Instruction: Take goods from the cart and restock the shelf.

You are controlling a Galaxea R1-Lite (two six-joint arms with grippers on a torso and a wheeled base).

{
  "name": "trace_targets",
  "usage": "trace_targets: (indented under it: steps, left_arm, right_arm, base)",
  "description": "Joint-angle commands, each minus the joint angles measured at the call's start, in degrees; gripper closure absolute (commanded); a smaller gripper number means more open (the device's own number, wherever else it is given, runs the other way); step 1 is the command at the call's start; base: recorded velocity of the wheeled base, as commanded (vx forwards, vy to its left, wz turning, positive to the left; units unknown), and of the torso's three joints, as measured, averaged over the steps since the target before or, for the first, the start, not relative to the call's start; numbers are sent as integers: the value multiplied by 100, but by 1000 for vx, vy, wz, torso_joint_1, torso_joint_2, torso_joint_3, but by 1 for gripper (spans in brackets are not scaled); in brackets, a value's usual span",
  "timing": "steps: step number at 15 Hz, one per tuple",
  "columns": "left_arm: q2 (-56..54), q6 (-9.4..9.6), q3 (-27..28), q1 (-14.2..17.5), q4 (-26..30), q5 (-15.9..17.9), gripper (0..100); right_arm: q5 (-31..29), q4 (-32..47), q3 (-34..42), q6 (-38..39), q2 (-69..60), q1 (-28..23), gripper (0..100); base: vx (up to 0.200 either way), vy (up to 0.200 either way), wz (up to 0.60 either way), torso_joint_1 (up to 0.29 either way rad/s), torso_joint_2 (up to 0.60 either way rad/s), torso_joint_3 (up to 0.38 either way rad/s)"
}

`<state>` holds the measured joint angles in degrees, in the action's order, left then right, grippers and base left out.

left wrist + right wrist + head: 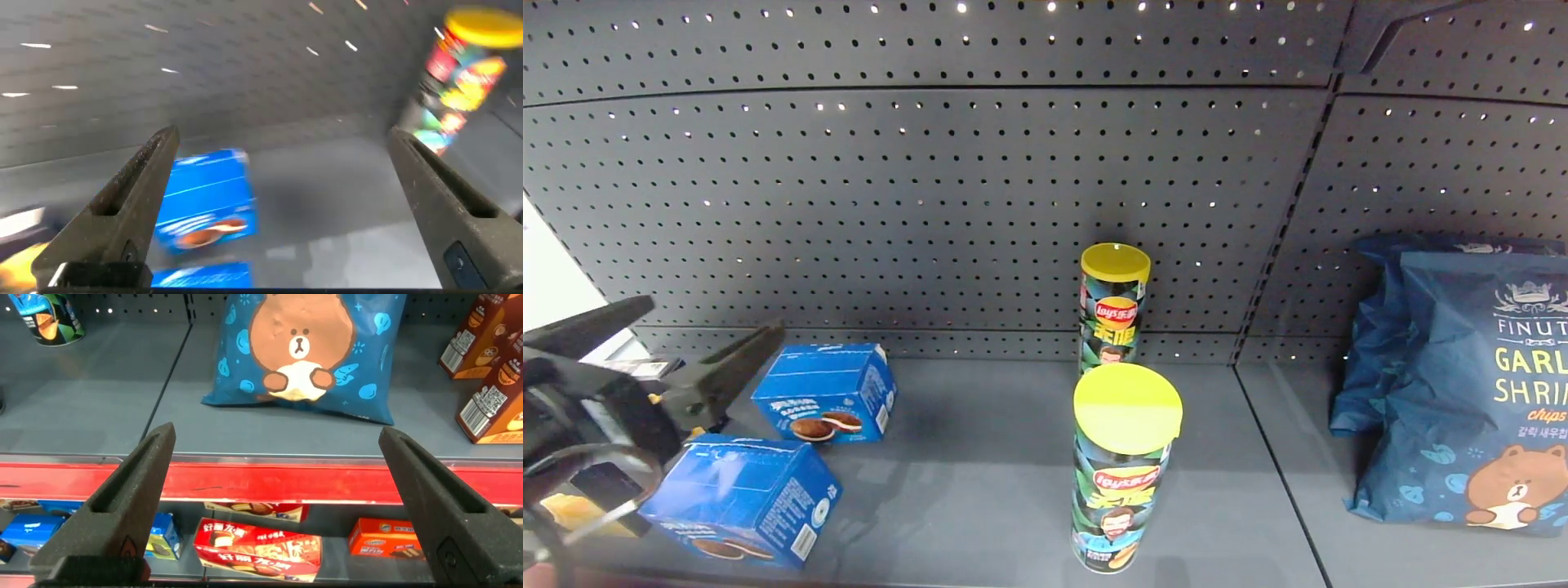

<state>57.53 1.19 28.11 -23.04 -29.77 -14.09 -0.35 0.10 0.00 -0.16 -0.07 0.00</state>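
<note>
Two blue cookie boxes sit at the shelf's left, one at the back [827,392] and one at the front [742,500]. My left gripper [712,317] hovers open just left of the rear box, nothing between its fingers. In the left wrist view that gripper [282,139] frames the rear blue box [204,200], which lies beyond the fingertips. Two yellow-lidded chip cans stand mid-shelf, a near can [1123,465] and a far can [1114,306]. My right gripper [278,437] is open and empty in front of the shelf's red edge strip [270,480], facing the blue bear-print chip bag [302,351].
Blue chip bags [1462,384] fill the shelf's right bay behind a divider seam. Brown boxes [490,367] stand right of the bear bag. The lower shelf holds a red box [257,543], an orange box [384,537] and small blue boxes [24,531]. A perforated back panel [931,204] closes the shelf.
</note>
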Motion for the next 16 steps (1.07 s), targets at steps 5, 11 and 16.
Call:
trace_targets:
  steps: [5,11,16]
  left_arm:
    - [-3195,-23,-1554,1091,753,-59,0]
    - [-4557,-207,-2460,1531,1659,126,0]
    - [-5375,-603,-2811,2234,2643,776,0]
  right_arm:
    - [0,-1,0,-2,7,0,0]
    - [0,-1,0,-2,7,0,0]
    - [0,-1,0,-2,7,0,0]
  base:
    - [0,0,0,0,0,0]
    - [0,0,0,0,0,0]
    - [0,0,0,0,0,0]
